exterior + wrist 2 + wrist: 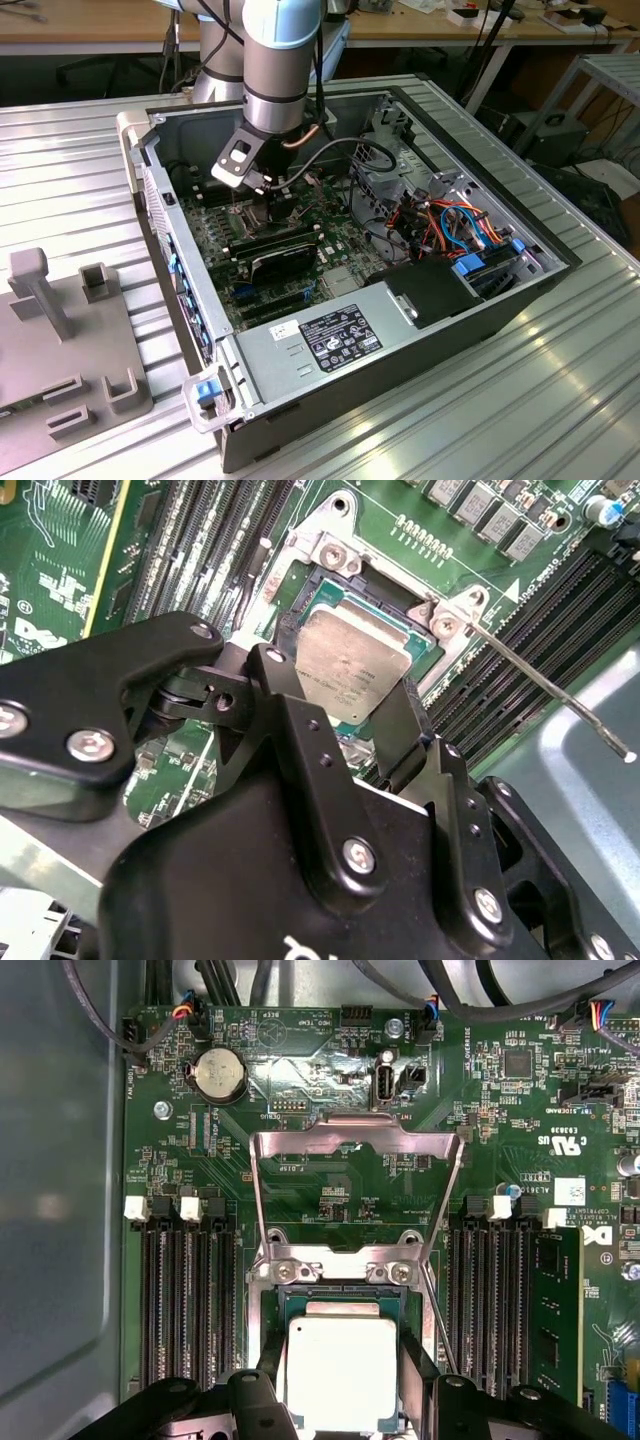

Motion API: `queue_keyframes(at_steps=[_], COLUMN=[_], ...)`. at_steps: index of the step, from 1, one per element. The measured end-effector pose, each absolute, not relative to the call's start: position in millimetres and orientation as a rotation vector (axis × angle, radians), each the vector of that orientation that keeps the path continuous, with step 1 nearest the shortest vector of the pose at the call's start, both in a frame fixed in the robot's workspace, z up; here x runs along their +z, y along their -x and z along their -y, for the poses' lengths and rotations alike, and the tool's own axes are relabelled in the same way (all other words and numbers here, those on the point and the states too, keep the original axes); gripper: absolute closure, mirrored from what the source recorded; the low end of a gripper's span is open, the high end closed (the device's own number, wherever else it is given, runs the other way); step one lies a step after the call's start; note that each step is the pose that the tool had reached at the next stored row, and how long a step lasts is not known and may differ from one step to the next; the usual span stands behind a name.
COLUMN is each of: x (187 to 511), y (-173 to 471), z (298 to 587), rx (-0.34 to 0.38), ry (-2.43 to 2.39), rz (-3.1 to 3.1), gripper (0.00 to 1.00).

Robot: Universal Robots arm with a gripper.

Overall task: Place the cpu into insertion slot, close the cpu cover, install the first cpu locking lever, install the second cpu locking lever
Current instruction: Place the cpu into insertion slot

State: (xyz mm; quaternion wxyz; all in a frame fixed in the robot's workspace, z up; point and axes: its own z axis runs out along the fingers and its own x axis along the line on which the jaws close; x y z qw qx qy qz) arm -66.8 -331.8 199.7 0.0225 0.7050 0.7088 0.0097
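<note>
In both wrist views my gripper (340, 685) (342, 1395) is shut on the cpu (352, 670) (342, 1365), a silver-topped square chip held by two opposite edges between the black fingers (285, 685). The chip sits directly over the insertion slot (335, 585) (340, 1298), close to its dark centre; I cannot tell if it is seated. The cpu cover (355, 1140), a silvery window frame, is swung open away from the slot. A thin locking lever (550, 685) (437, 1310) sticks out beside the socket. In the exterior view the gripper (270, 195) reaches down into the open computer case.
Long black memory slots (185, 1300) flank the socket, with one memory stick (555, 1310) fitted. A coin battery (218, 1072) and cables lie beyond the cover. The case wall (180, 250), power supply (335, 335) and drive cables (450, 225) surround the board. A grey fixture (60, 340) stands at the exterior view's left.
</note>
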Motion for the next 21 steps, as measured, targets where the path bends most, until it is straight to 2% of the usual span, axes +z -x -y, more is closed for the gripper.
queue_keyframes(at_steps=[21], x=[194.1], y=[66.7], z=[332.1], rx=[0.03], ry=[-2.19], rz=[-2.191], gripper=[0.46])
